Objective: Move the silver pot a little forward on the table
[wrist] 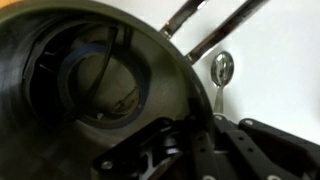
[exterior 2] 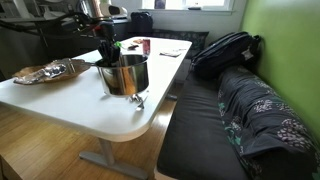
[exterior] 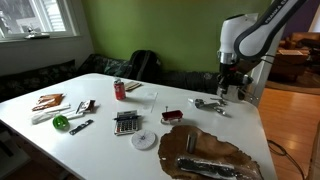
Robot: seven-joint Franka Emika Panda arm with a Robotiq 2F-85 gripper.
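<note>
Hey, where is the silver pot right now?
In an exterior view the silver pot is held by its rim near a rounded corner of the table, directly under the end effector, with a flat metal utensil lying beside it toward the edge.

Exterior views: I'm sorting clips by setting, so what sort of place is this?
Probably a home living room: a dark sofa runs along the table, and there is a green wall, a window and a wood floor.
</note>
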